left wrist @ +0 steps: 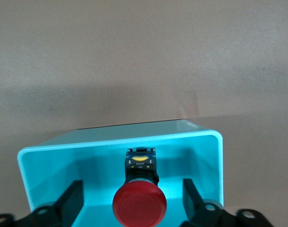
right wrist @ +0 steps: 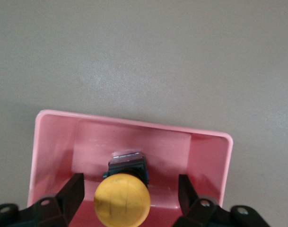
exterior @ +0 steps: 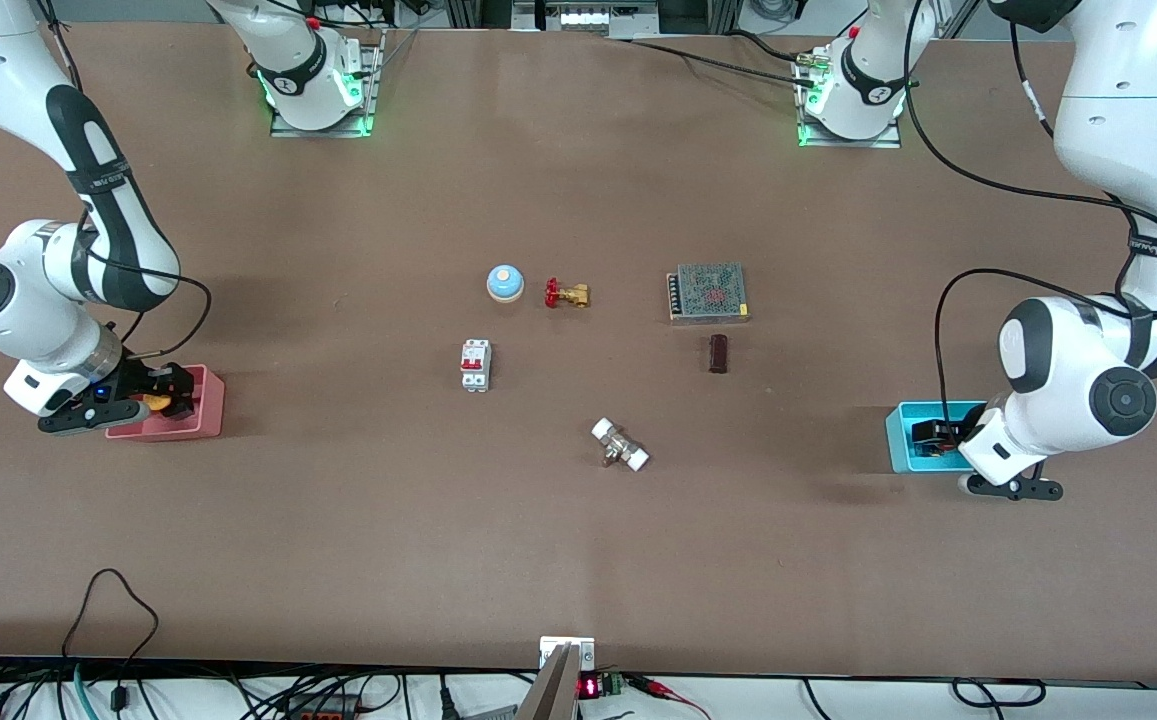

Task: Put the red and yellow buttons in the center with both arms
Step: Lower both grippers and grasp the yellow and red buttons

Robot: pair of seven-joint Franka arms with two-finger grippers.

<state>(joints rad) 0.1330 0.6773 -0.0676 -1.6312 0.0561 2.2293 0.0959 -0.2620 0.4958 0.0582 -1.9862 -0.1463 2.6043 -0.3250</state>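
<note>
Red button (left wrist: 139, 205) lying inside the cyan bin (left wrist: 214, 156) at the left arm's end of the table: round glossy red mushroom cap on a stubby black body, with a yellowish labelled plate at the body's end. Left gripper (left wrist: 133, 198) lowered into that bin, jaws spread wide, one finger (left wrist: 70, 201) to each side of the button and clear of the cap. From the front, only a dark shape visible in the bin (exterior: 900, 435) beside the left arm's wrist.

Yellow button (right wrist: 122, 199) lying inside the pink bin (right wrist: 54, 142) at the right arm's end of the table: orange-yellow matte round cap, faint seam lines across it, short black body with a pale strip at its end. Right gripper (right wrist: 126, 194) down in the pink bin, jaws open, fingers (right wrist: 73, 191) flanking the cap without touching. In the front view, an orange-yellow patch (exterior: 157, 403) between black gripper parts over the pink bin (exterior: 208, 420).

Scattered on the brown tabletop (exterior: 578, 540) around the middle, well apart from both bins: blue dome bell (exterior: 505, 283), brass valve with red handwheel (exterior: 566, 293) just beside it, white circuit breaker (exterior: 476, 365), metal-mesh power supply (exterior: 707, 292), small dark brown block (exterior: 719, 353), brass fitting with white ends (exterior: 620, 445).
</note>
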